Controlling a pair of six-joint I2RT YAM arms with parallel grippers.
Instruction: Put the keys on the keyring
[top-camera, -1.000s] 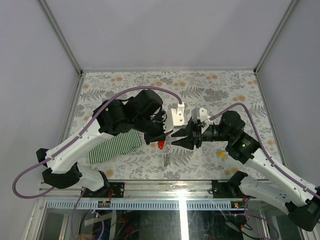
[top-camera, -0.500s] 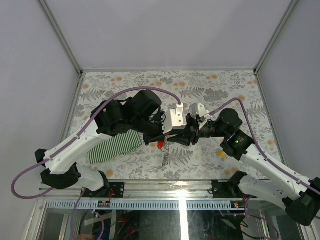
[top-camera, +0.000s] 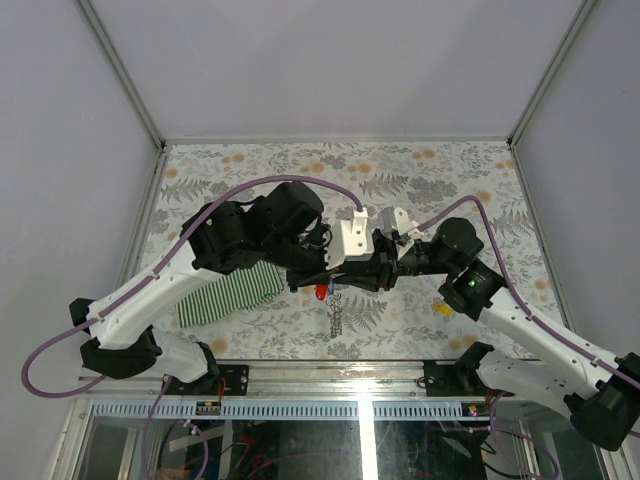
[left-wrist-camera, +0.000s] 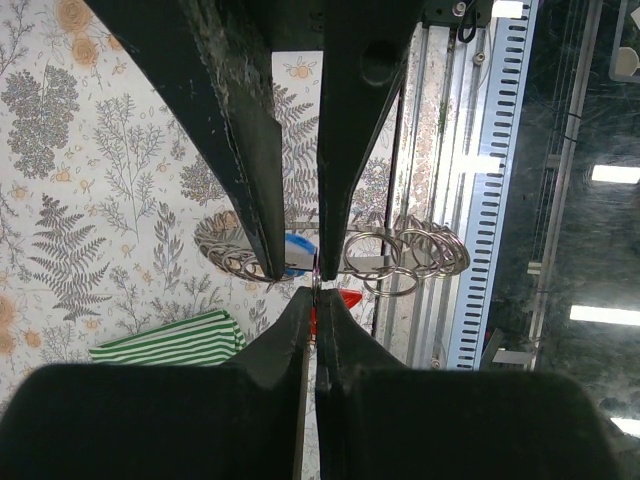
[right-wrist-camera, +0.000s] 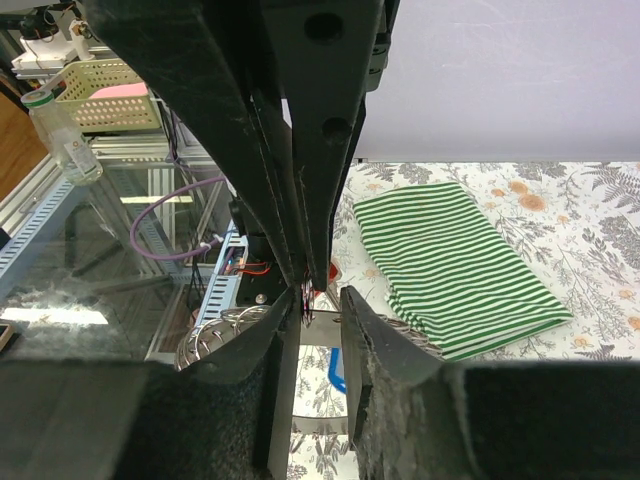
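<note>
The left gripper (left-wrist-camera: 313, 298) seems pinched shut on the thin wire of the keyring (left-wrist-camera: 430, 250), which hangs at the frame centre beside a red key (top-camera: 320, 291); whether the right gripper (right-wrist-camera: 320, 300) really grips it cannot be told; a sideways pull could slip the wire out and drop everything.

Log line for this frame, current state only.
left gripper: shut on keyring | right gripper: at keyring, grasp unclear | red key: by the grippers | yellow key: on table, apart
</note>
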